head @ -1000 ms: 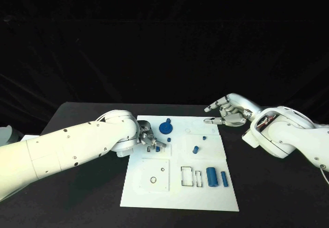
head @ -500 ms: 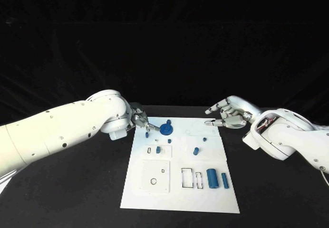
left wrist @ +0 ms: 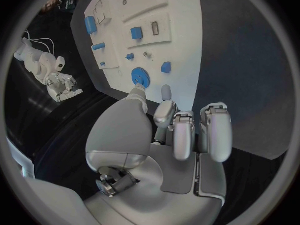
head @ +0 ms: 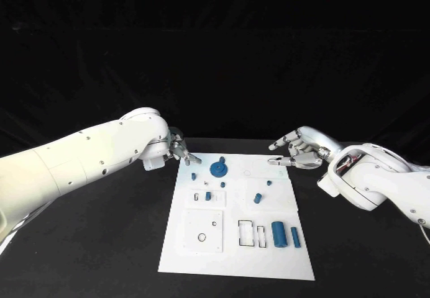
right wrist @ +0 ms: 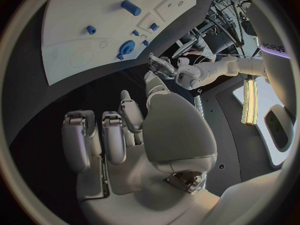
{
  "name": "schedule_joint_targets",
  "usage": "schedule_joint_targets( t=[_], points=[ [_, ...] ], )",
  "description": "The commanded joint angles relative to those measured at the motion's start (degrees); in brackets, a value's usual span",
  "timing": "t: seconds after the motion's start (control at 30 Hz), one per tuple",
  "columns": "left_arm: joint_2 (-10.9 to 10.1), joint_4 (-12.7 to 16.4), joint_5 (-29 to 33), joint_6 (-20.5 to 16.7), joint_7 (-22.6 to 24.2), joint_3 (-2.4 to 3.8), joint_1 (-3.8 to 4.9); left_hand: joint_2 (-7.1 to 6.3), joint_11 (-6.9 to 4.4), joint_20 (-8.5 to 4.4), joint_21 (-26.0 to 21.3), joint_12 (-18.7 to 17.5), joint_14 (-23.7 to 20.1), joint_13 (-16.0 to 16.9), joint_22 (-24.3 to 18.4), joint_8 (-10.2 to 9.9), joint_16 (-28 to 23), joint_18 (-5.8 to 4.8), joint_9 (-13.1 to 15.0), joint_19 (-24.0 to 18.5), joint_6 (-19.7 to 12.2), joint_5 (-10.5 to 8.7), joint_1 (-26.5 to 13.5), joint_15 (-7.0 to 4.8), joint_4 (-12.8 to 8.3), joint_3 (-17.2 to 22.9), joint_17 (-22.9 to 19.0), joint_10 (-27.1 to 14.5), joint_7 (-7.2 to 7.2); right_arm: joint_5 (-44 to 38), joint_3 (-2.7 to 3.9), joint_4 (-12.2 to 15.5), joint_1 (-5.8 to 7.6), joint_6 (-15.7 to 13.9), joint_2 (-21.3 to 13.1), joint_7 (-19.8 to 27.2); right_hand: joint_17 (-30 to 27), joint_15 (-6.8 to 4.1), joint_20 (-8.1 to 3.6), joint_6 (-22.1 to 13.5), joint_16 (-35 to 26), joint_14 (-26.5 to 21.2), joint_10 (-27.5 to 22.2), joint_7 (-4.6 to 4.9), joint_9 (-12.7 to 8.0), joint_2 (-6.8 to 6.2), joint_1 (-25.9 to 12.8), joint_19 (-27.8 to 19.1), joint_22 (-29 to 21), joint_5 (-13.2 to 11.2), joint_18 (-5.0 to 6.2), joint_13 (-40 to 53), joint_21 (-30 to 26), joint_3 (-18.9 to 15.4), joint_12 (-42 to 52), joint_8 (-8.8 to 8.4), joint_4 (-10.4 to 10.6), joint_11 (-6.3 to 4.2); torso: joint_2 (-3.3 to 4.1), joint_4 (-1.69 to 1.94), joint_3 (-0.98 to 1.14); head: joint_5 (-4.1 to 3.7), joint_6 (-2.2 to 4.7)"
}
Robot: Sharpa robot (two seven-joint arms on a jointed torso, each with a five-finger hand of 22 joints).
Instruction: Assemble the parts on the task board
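Note:
The white task board (head: 235, 248) lies in the middle of the table. A blue gear (head: 218, 167) stands near its far left corner, also seen in the left wrist view (left wrist: 139, 77). Small blue pieces sit around it: one (head: 194, 176) by the left edge, one (head: 208, 195) beside a slot, and a peg (head: 257, 198) mid-board. Two blue cylinders (head: 278, 233) lie at the near right. My left hand (head: 179, 152) hovers off the board's far left corner, fingers apart and holding nothing. My right hand (head: 300, 153) hovers at the far right corner, also holding nothing.
Black table (head: 107, 248) surrounds the board on all sides. Outlined recesses (head: 202, 230) mark the board's near half. My left forearm (head: 81, 164) stretches over the table's left side, and my right forearm (head: 376, 180) over its right.
My left hand has pulled back from the small blue piece by the slot to the board's far left corner. That piece stays on the board. The right hand has barely moved.

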Motion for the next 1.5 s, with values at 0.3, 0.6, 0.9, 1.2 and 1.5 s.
schedule_joint_targets(
  t=[0.3, 0.6, 0.9, 1.2, 1.5],
  points=[
    [3.34, -5.06, -1.97, 4.22, 2.69, -0.95, -1.08, 0.76, -0.35, 0.16, 0.38, 0.54, 5.84, 0.29, 9.15, 0.46, 0.18, -0.20, -0.26, 3.88, 0.94, 0.13, -0.19, -0.17, 0.26, -0.67, 15.07, 0.42, -0.26, -0.16, 0.00, -0.06, -0.07, 0.51, 0.36, 0.48, 13.56, 0.16, 0.16, 0.13, -0.33, 5.58, -0.47, -0.07, 0.03, -0.11, -0.46, 3.04, 9.29, 0.21, 0.57, 1.19, -0.22, -0.32, -0.11, 0.11, -0.10, 0.07, -0.02, -0.05, 0.07, 0.04, -0.28],
    [4.17, -5.98, -2.01, 5.28, 2.72, -1.19, -1.49, 1.39, -0.60, -0.04, 0.45, 0.83, 5.84, 0.58, 9.25, 0.79, 0.18, -0.22, -0.36, 3.92, 1.59, 0.13, -0.32, -0.37, 0.11, -1.00, 15.07, 0.70, -0.56, -0.16, 0.00, -0.06, -0.08, 0.58, 0.42, 0.50, 13.55, 0.15, 0.16, 0.14, -0.34, 5.57, -0.46, -0.08, 0.04, 0.01, -0.44, 3.04, 9.28, 0.32, 0.57, 1.19, -0.23, -0.37, -0.08, 0.12, -0.05, 0.07, -0.09, 0.02, 0.12, 0.16, -0.37],
    [4.51, -6.43, -2.01, 7.01, 2.12, -1.30, -1.73, 2.05, -0.87, -0.29, 0.48, 0.84, 5.84, 0.56, 9.33, 1.17, 0.18, -0.24, -0.37, 3.94, 1.99, 0.24, 1.54, -0.63, -0.32, -0.65, 15.07, 0.77, -0.84, -0.16, 0.00, -0.05, -0.09, 0.63, 0.41, 0.48, 13.58, 0.15, 0.15, 0.15, -0.33, 5.58, -0.43, -0.08, 0.04, 0.13, -0.40, 3.03, 9.26, 0.43, 0.58, 1.21, -0.24, -0.40, -0.02, 0.12, -0.02, 0.06, -0.10, -0.01, 0.08, 0.25, -0.38],
    [4.72, -6.73, -2.01, 7.02, 1.70, -1.33, -1.92, 2.67, -1.01, -0.44, 0.44, 0.97, 5.84, 0.70, 9.33, 1.45, 0.18, -0.23, -0.33, 3.94, 2.14, 0.37, 3.04, -0.76, -0.47, 0.11, 15.07, 0.90, -0.98, -0.16, 0.00, -0.03, -0.09, 0.64, 0.39, 0.46, 13.57, 0.15, 0.15, 0.16, -0.33, 5.58, -0.45, -0.09, 0.04, 0.18, -0.38, 3.04, 9.28, 0.47, 0.57, 1.18, -0.23, -0.41, -0.06, 0.12, -0.01, 0.06, -0.08, 0.03, 0.08, 0.24, -0.41],
    [5.00, -7.04, -2.01, 6.72, 1.57, -1.33, -2.12, 3.82, -1.21, -0.62, 0.38, 0.98, 5.84, 0.71, 9.33, 1.62, 0.18, -0.22, -0.33, 3.92, 2.00, 0.46, 5.19, -0.94, -0.75, 1.88, 15.07, 0.97, -1.20, -0.16, 0.00, -0.05, -0.09, 0.64, 0.41, 0.49, 13.57, 0.15, 0.15, 0.16, -0.33, 5.58, -0.45, -0.09, 0.04, 0.18, -0.38, 3.04, 9.28, 0.47, 0.57, 1.18, -0.23, -0.41, -0.06, 0.12, -0.01, 0.06, -0.08, -0.03, 0.09, 0.27, -0.43]
  ],
)
